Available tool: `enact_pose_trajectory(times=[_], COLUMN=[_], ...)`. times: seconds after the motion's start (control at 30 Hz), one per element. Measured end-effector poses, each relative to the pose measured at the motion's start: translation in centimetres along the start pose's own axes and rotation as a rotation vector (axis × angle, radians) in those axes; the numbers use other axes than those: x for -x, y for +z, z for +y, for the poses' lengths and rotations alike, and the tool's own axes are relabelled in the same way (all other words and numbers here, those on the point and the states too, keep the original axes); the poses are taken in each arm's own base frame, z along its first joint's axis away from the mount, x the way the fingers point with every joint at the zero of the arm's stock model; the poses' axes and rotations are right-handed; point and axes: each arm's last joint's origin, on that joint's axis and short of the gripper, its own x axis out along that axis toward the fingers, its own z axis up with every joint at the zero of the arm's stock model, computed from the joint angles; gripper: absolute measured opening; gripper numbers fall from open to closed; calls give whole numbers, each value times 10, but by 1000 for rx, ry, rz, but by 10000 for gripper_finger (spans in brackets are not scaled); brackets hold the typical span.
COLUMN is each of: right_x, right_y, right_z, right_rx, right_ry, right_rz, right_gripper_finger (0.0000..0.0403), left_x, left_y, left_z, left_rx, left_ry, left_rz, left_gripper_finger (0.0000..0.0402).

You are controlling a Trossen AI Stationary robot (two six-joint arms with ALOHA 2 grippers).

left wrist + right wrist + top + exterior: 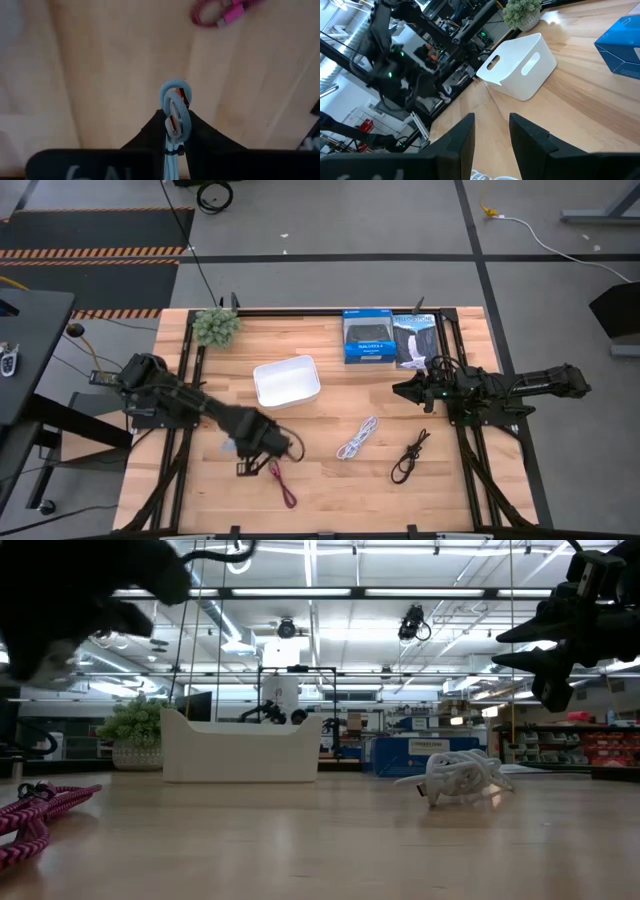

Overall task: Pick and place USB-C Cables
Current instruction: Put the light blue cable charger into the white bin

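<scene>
- The left tool (176,131) is pinched shut on the silver-grey cable (176,112), holding it above the bench (330,490) near the front left.
- The maroon cable (283,483) lies on the bench just beside it.
- The white cable (356,439) and black cable (409,456) lie apart, mid-bench.
- The right tool (491,131) hangs near the blue box (368,338), fingers parted and holding nothing.
- The white tray (287,381) sits behind the cables.

A white tray (287,381) sits mid-table, a small potted plant (216,326) and two retail boxes (392,337) behind it.
</scene>
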Motion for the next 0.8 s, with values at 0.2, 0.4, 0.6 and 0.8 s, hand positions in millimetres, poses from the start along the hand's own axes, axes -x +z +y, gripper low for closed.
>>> enact_pose_trajectory(times=[0.2,0.4,0.6,0.8], right_x=[0,0,0,0], right_y=[0,0,0,0], right_z=[0,0,0,0], right_rx=[0,0,0,0], right_ry=[0,0,0,0], right_rz=[0,0,0,0], right_gripper_finger=[128,128,128,128], left_x=[31,59,83,95], left_y=[24,42,51,63], left_z=[44,95,145,188], left_rx=[156,331,430,472], left_ry=[-81,-184,-145,-127], left_rz=[-23,-101,-239,-448], left_gripper_finger=[49,51,52,52])
